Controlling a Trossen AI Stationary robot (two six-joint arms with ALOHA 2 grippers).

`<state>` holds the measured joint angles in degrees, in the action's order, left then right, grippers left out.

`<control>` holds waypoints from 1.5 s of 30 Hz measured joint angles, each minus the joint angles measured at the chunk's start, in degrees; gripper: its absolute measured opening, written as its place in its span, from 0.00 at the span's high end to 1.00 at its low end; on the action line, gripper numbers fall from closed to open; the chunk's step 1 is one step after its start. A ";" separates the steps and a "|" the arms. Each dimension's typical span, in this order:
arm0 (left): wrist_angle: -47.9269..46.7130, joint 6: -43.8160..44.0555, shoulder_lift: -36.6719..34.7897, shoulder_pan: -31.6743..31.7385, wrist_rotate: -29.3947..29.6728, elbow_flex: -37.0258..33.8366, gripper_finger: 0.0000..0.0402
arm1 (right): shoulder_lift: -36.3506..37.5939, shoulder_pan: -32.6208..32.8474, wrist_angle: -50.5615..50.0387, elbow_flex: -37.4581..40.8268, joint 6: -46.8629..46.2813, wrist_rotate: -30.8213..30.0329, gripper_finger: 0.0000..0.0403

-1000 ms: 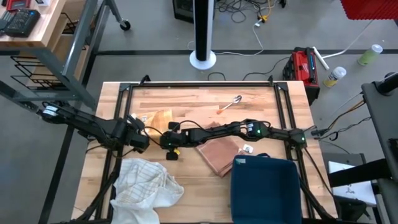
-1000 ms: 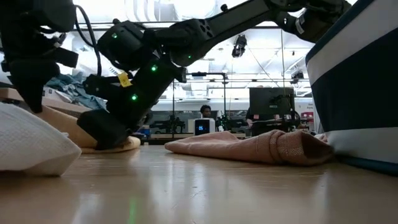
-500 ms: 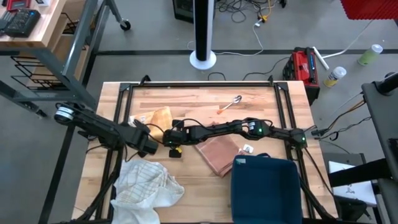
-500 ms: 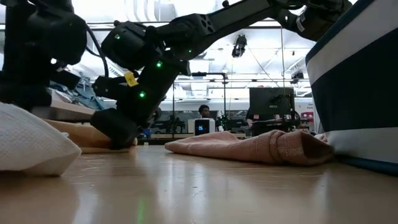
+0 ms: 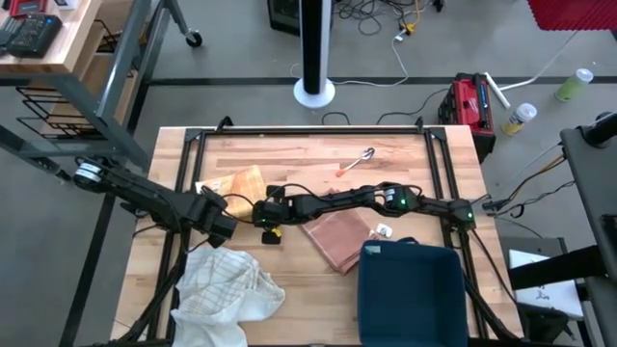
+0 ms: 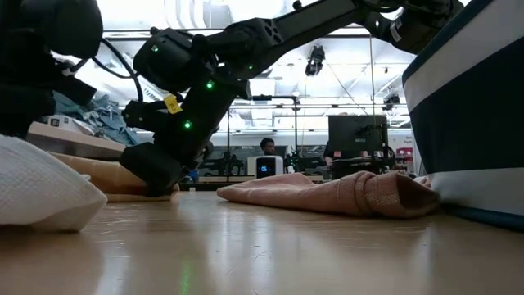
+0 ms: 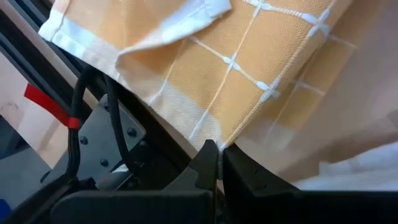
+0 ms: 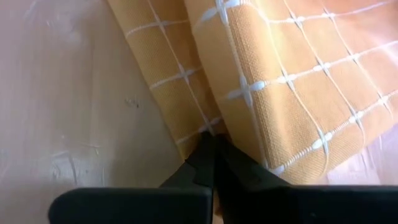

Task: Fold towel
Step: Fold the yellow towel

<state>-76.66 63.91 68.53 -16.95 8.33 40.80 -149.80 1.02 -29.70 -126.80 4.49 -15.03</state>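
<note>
From above, my left hand (image 5: pixel 220 224) sits at about 9 o'clock of the bench (image 5: pixel 289 159) centre, my right hand (image 5: pixel 264 214) just beside it toward the middle. The yellow checked towel (image 5: pixel 243 182) lies at 12 o'clock of both hands, near the far left part of the bench. At this height I cannot make out the grip.

The wrist views settle it. Left wrist: my fingers (image 7: pixel 205 163) are pressed together on a hemmed edge of the yellow checked towel (image 7: pixel 249 68). Right wrist: my fingers (image 8: pixel 208 155) are closed on an edge of the same towel (image 8: pixel 292 87), a folded layer lying over it. Both hands are pinching the towel.

The low view alone shows my right hand (image 6: pixel 151 168) down at the bench surface with the towel (image 6: pixel 106 176) at its fingertips.

Other items: white cloth (image 5: pixel 227 284) at 6 o'clock of the left hand, pink cloth (image 5: pixel 337 236) at 3 o'clock of the right hand, dark blue bin (image 5: pixel 413 294) at 5 o'clock, spoon (image 5: pixel 359 160) at 1 o'clock.

Against one second ago: the right hand has shifted slightly toward 3 o'clock; the towel now shows more spread out at 12 o'clock.
</note>
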 joint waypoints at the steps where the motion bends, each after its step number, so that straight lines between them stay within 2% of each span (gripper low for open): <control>1: 0.02 -0.25 0.16 0.00 -0.21 0.00 1.00 | 0.00 0.00 0.00 0.00 0.01 0.04 1.00; 8: 1.20 -0.41 3.64 -0.04 -0.67 0.42 0.86 | 1.04 -0.15 -2.05 0.11 -0.94 2.87 0.99; 12: 1.50 -0.45 5.22 -0.15 -0.85 0.48 0.82 | 2.14 -0.17 -4.18 0.20 -2.24 4.96 0.92; 17: 1.59 -0.46 5.41 -0.26 -0.95 0.50 0.81 | 3.34 -0.04 -7.03 0.26 -3.25 6.20 0.80; 19: 1.54 -0.50 4.90 -0.25 -0.98 0.52 0.81 | 3.81 -0.21 -7.98 0.28 -4.13 9.33 0.76; 26: 1.70 -1.60 3.93 -0.26 -1.61 0.55 0.81 | 4.70 -1.45 -7.88 0.28 -7.61 28.22 0.66; 30: 1.91 -2.85 3.62 -0.36 -2.41 0.61 0.81 | 4.83 -1.70 -7.91 0.28 -7.65 34.59 0.63; 34: 4.94 -7.30 3.33 -1.03 -6.56 0.81 0.81 | 5.33 -2.05 -7.72 0.28 -7.96 39.59 0.61; 38: 14.66 -12.44 2.63 -2.22 -10.73 0.43 0.81 | 7.27 -3.00 -5.12 0.15 -9.43 39.02 0.63; 40: 17.23 -12.61 2.69 -2.53 -11.22 0.37 0.81 | 8.23 -3.73 -3.05 0.11 -10.44 36.83 0.66; 45: 16.07 -10.10 2.37 -2.67 -10.48 0.26 0.81 | 8.13 -4.41 0.13 0.13 -10.04 20.15 0.74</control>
<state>-60.59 53.82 70.91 -19.62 -2.14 41.06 -141.67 -3.40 -29.56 -126.67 -5.55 5.12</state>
